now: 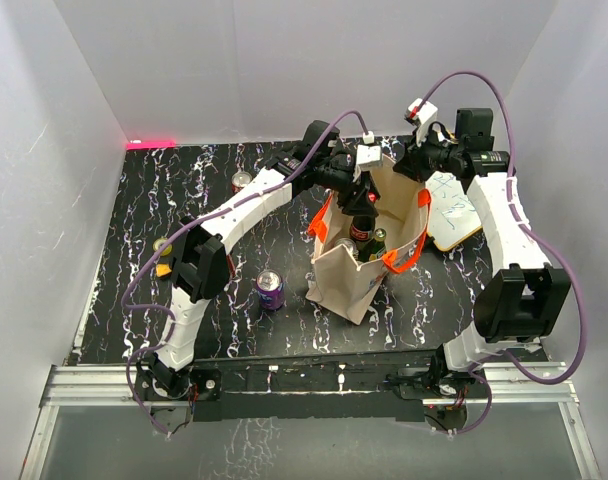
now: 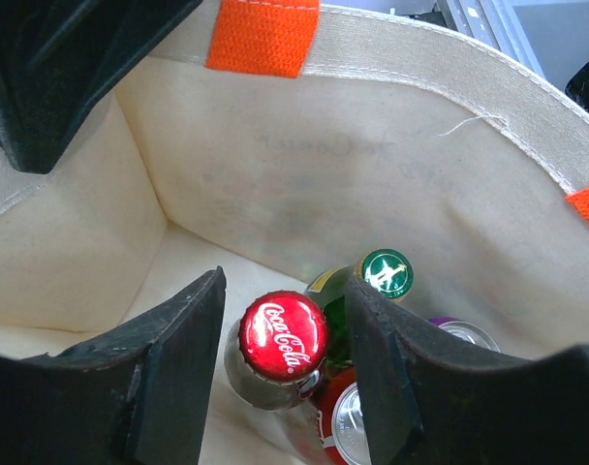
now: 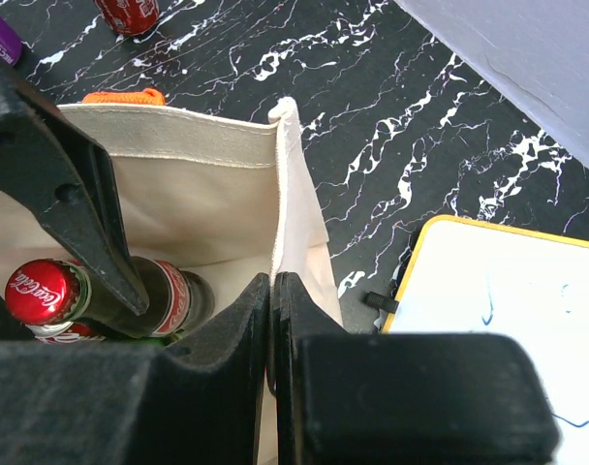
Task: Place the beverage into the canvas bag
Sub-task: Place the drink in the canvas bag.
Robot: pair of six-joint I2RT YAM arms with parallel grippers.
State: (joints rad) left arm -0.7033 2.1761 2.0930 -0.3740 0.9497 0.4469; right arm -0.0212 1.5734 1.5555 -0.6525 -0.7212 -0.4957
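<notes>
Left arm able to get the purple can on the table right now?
Probably yes: the purple can stands clear, left of the canvas bag. But the left gripper is inside the bag, jaws open around the Coca-Cola bottle, so it must lift out first.

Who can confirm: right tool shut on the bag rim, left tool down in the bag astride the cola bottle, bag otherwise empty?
Not otherwise empty. The left wrist view shows a green-capped bottle and a can beside the cola bottle. The rest stands: right tool shut on the bag rim, left tool down in the bag astride the cola bottle.
</notes>
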